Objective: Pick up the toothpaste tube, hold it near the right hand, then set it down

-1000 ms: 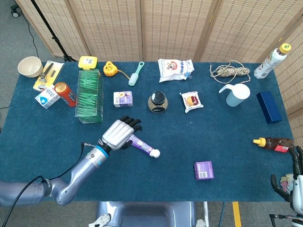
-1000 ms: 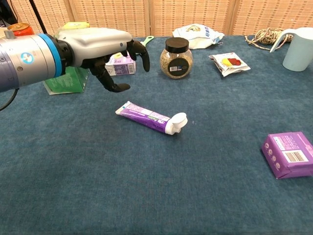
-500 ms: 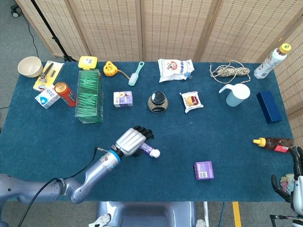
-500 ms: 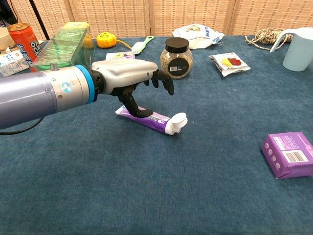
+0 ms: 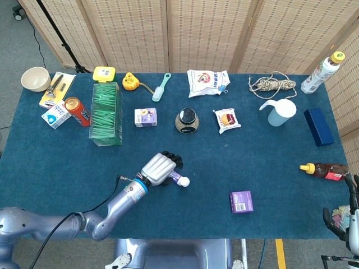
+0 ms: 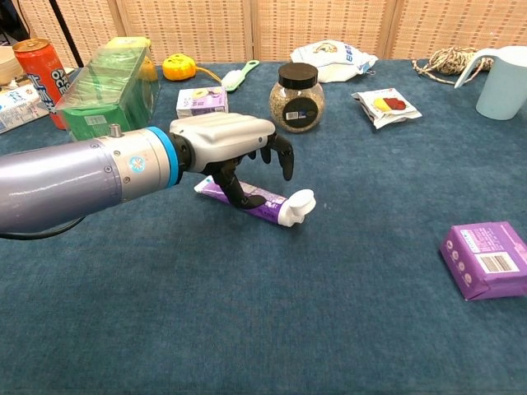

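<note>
Blue cloth covers the table, backed by woven screens, as the robot's left hand hangs over the toothpaste tube, fingers curled downward and apart, holding nothing; whether the thumb beneath touches the tube cannot be told. The purple tube lies flat toward the table's near edge, roughly midway between its left and right edges, white cap pointing right. It looks light and soft-walled, likely to dent or slide on its glossy skin if squeezed hard, so the firmer stretch just behind the cap, or the middle pinched across its width, seems the safest hold. The right hand waits off the near right corner, only partly in view, open and holding nothing. A purple box sits well apart to the right.
</note>
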Available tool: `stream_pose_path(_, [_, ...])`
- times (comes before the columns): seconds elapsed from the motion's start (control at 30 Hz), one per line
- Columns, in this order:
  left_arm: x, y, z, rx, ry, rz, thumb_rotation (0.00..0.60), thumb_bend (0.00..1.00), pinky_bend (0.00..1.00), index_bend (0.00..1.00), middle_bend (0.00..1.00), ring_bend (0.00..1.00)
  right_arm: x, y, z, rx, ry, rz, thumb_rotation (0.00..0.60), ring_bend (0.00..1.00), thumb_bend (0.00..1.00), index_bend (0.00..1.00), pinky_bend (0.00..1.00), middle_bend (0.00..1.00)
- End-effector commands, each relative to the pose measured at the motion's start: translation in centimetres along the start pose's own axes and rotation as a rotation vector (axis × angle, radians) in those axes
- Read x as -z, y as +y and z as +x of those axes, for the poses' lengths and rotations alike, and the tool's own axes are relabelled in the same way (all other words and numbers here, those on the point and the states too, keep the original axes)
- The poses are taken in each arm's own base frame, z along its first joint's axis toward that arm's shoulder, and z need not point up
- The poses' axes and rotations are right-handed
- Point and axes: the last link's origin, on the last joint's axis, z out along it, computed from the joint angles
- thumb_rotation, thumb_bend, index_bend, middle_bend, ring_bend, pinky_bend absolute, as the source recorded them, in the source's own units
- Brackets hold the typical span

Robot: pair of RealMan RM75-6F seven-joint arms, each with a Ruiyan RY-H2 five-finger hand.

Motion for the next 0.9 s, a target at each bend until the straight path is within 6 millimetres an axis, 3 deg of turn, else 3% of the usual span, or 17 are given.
stream_pose_path(0.03, [0.0,-0.1,-0.3,-0.002,-0.001,0.006,0.6,0.35,0.25,0.36,0.27,0.26,0.0,0.0,0.0,0.0,0.0,0.001,0.6,0.0,0.39,0.0,0.0,0.0])
stream_pose_path(0.6, [0.1,-0.7,-1.5,0.022,-0.009,0.006,0.6,0.35,0.25,0.36,0.27,0.25,0.0,0.0,0.0,0.002,0.002,-0.001,0.6,0.0,0.39,0.0,0.0,0.0])
stream_pose_path(0.9, [0.4,-0.8,-0.7,0.038,0.015,0.004,0.6,0.35,0.25,0.35,0.27,0.25,0.2,0.1,0.0,0.0,0.001,-0.004,0.6,0.0,0.39,0.0,0.0,0.0])
